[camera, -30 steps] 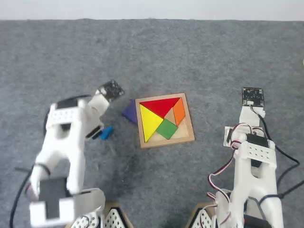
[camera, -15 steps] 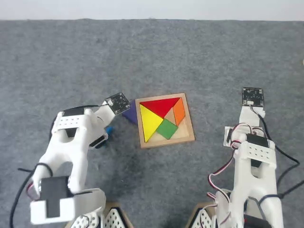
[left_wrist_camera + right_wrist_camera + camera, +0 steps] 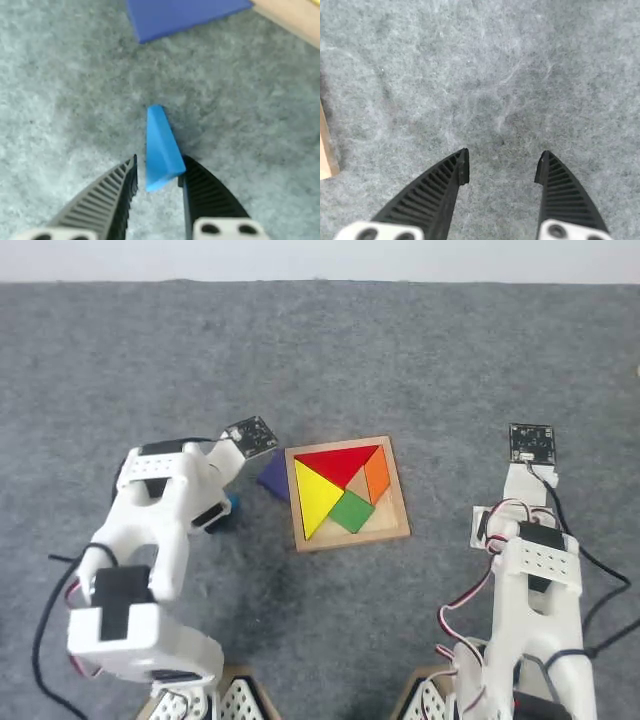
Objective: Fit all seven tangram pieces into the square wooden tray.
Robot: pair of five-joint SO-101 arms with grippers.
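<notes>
Left of centre in the high view, near the tray [image 3: 355, 536], the small blue piece [image 3: 160, 145] lies on the bench [image 3: 400, 360] between the parted jaws of our left end effector [image 3: 157, 168]. We should centre on it, close gently, then lift straight. Our right end effector [image 3: 502, 167] is also apart.

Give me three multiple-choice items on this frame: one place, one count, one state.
1. Where is the dark blue piece relative to the tray?
A) inside it
B) on the mat beside it, on the left arm's side
C) on top of its rim

2. How many pieces lie in the tray?
A) two
B) four
C) seven

3. The right gripper is:
A) open over bare mat
B) shut on a piece
C) shut on the tray's rim

Answers:
1 B, it lies on the mat outside the frame.
2 B, red, yellow, orange, green.
3 A, fingers apart, only mat between.
</notes>
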